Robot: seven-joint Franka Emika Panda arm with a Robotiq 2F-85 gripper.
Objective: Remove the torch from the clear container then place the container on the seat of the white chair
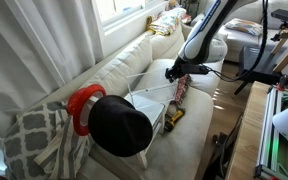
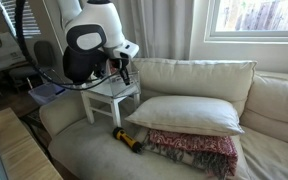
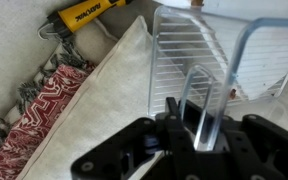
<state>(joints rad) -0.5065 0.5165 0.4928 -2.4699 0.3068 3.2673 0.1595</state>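
Note:
My gripper point(image 3: 189, 120) is shut on the upright wall of the clear container point(image 3: 189, 55), whose ribbed transparent bottom shows in the upper right of the wrist view. In both exterior views the gripper point(image 1: 174, 70) point(image 2: 124, 68) holds the container point(image 1: 149, 102) point(image 2: 112, 98) over one end of the white chair's seat point(image 1: 189, 150) point(image 2: 89, 158). I cannot tell whether the container touches the seat. The yellow and black torch point(image 1: 174, 115) point(image 2: 129, 141) point(image 3: 84, 15) lies outside the container on the seat cushion, close beside it.
A white cushion point(image 2: 194, 112) point(image 3: 94, 90) rests on a red patterned blanket point(image 2: 189, 152) point(image 3: 24, 130) beside the torch. A black round object with a red ring point(image 1: 119, 125) and a grey patterned cushion point(image 1: 34, 145) fill the near foreground. A wooden surface point(image 2: 14, 150) stands before the sofa.

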